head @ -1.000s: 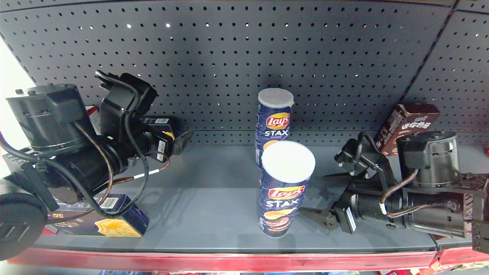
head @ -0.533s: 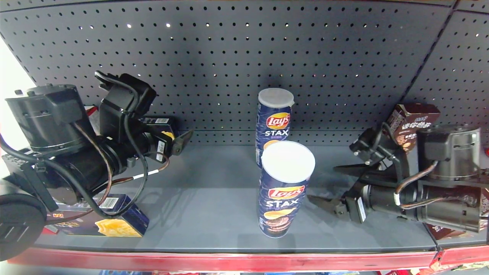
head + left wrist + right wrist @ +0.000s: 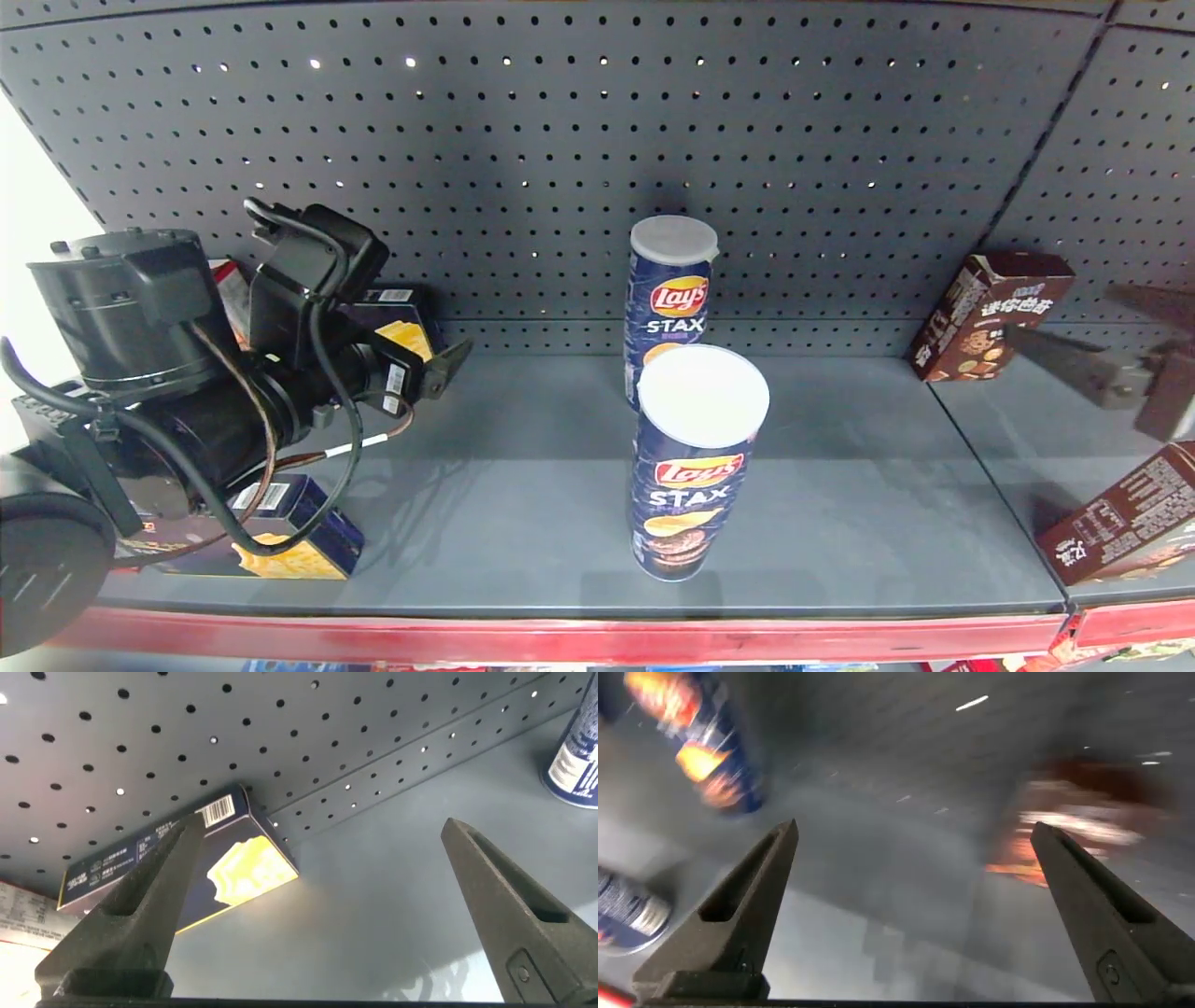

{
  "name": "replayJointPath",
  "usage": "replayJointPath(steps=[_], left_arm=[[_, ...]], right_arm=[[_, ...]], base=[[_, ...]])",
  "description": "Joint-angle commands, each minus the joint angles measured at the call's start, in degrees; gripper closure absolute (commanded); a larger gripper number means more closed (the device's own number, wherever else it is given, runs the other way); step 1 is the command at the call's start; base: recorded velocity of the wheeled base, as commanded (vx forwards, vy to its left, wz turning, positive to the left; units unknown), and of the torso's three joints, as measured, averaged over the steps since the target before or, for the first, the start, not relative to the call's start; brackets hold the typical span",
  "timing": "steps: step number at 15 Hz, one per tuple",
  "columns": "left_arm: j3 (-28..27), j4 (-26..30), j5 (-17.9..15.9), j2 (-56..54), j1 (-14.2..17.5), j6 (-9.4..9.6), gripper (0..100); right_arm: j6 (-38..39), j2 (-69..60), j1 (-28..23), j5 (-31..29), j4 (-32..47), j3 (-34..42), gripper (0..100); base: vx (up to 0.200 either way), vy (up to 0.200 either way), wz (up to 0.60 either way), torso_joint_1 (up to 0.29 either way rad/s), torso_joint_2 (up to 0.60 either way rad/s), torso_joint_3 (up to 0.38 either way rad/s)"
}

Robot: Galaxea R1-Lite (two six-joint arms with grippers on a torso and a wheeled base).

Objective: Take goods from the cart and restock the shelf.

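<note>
Item: tall dark-blue cardboard crisp tube with white lid [image 3: 700, 457], upright near the front edge of the grey metal shelf [image 3: 523, 504]. Twin tube [image 3: 670, 289] just behind, 12 o'clock. Left gripper [image 3: 318, 831] at 10 o'clock and right gripper [image 3: 915, 826] at 2 o'clock, fingers apart, empty. Risk: tube looks tippy, so a brushing arm could topple it over the front lip.

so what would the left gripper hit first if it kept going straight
Probably the pegboard back wall, low down near the shelf floor. The left gripper frames bare wall there; the blue box sits just beside that line, though depth is unclear.
</note>
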Motion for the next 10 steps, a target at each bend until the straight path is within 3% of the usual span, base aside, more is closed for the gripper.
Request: replayJointPath(steps=[1,7,8,10], left_arm=[[0.2,0.0,0.0,0.0,0.0,0.03,0],[-0.1,0.0,0.0,-0.1,-0.2,0.12,0],[-0.4,0.0,0.0,0.0,-0.2,0.12,0],[-0.5,0.0,0.0,-0.1,-0.3,0.12,0]], right_arm=[[1.0,-19.1,-5.5,-1.7,1.9,6.9,0],[2.9,-55.9,-5.3,-2.2,33.1,18.6,0],[3.7,-57.6,-5.4,-2.7,32.6,22.6,0],[3.8,-57.4,-5.5,-6.5,22.8,31.1,0]], base=[[0.000,0.000,0.00,0.000,0.00,0.000],[0.000,0.000,0.00,0.000,0.00,0.000],[0.000,0.000,0.00,0.000,0.00,0.000],[0.000,0.000,0.00,0.000,0.00,0.000]])
